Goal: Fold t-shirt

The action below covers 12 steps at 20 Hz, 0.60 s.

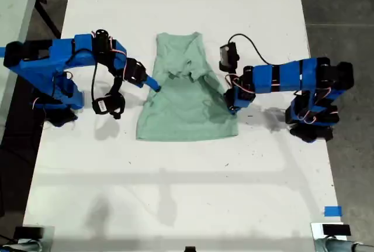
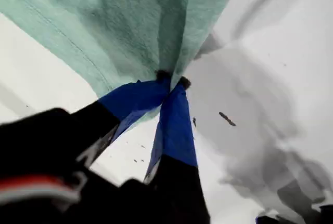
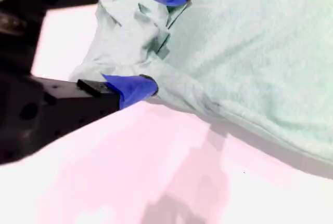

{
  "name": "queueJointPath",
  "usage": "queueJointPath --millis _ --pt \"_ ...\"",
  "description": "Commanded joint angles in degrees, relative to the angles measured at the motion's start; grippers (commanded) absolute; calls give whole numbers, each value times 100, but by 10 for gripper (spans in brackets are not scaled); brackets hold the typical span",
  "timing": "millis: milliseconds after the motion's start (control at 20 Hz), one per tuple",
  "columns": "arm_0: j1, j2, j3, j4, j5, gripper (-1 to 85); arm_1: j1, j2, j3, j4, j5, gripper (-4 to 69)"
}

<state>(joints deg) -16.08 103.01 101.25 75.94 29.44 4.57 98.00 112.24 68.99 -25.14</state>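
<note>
The pale mint-green t-shirt (image 1: pixel 187 97) lies flat in the middle of the white table, neck away from the camera, with both sleeves turned in over its chest. At the shirt's edge on the exterior view's right, my first gripper (image 1: pixel 232 104) (image 2: pixel 171 78) is shut on the cloth (image 2: pixel 130 26), which puckers toward its tips. On the opposite edge, at the exterior view's left, my second gripper (image 1: pixel 155 83) (image 3: pixel 156 39) stands open. A bunched fold of the t-shirt (image 3: pixel 130 37) lies between its blue fingers (image 3: pixel 132 88).
The white table (image 1: pixel 187 182) stretches toward the camera beyond the hem. A piece of blue tape (image 1: pixel 332 211) sits near its corner at the exterior view's lower right. Both arm bases (image 1: pixel 55 97) (image 1: pixel 312 117) stand at the table's sides.
</note>
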Motion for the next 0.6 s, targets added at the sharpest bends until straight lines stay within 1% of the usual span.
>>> queueJointPath --millis 0,250,550 --pt "-35 264 -44 -202 0 287 -185 378 -879 492 0 -8" --pt "-26 360 9 -220 -18 286 -325 -483 -2461 642 290 -8" --pt "-26 562 167 -264 -44 284 -536 -2452 -4491 615 536 -8"
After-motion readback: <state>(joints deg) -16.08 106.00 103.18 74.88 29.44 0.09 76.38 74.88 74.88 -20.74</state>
